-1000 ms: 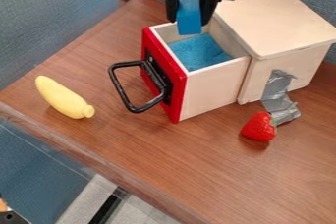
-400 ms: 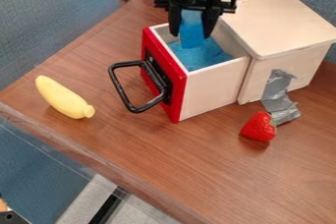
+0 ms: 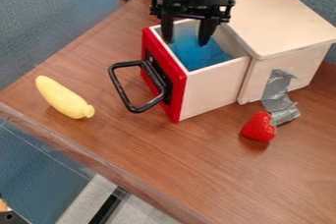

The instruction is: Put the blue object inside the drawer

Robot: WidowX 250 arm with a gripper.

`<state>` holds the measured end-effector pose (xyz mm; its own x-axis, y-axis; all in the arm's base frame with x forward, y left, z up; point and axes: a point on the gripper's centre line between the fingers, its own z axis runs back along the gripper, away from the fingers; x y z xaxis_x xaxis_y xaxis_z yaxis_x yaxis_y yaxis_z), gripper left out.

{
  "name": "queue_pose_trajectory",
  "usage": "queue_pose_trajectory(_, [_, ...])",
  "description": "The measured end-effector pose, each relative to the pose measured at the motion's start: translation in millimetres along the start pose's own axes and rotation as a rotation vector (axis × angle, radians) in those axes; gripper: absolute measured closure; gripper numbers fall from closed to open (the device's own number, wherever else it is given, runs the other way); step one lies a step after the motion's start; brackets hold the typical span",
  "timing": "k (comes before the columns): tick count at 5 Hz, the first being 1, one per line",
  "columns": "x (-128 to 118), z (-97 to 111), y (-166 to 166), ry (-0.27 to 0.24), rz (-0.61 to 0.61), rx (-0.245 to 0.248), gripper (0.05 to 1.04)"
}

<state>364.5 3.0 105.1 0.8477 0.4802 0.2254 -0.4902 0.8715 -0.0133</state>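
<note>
The black gripper [image 3: 185, 42] hangs over the pulled-out drawer [image 3: 213, 88], its fingertips low inside the drawer's opening. Its two fingers stand apart, open. Between and just below them is the blue object [image 3: 185, 35], blurred and no longer squeezed by either finger. It blends into the blue lining [image 3: 200, 58] on the drawer floor, so its lower edge and exact resting place cannot be told. The drawer has a red front with a black handle.
The drawer's pale wooden cabinet [image 3: 279, 19] stands at the back right, with grey tape [image 3: 278, 95] on its side. A red strawberry [image 3: 259, 127] lies beside the tape. A yellow banana-like toy [image 3: 64, 98] lies at the left, near the table edge.
The gripper has come down toward the drawer, lowering the blue object between its fingers. The fingers have since spread and let go of it.
</note>
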Motion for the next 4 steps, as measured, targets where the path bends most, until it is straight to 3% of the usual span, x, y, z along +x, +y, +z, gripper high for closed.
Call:
queue_pose_trajectory(1, [-2, 4, 4, -0.006, -0.033, -0.03, 0.073])
queue_pose_trajectory(2, [2, 15, 21, -0.024, -0.051, -0.058, 0.078])
queue_pose_trajectory(3, [9, 31, 49, -0.066, -0.059, -0.064, 0.083])
queue_pose_trajectory(4, [8, 29, 76, -0.07, -0.101, -0.044, 0.083])
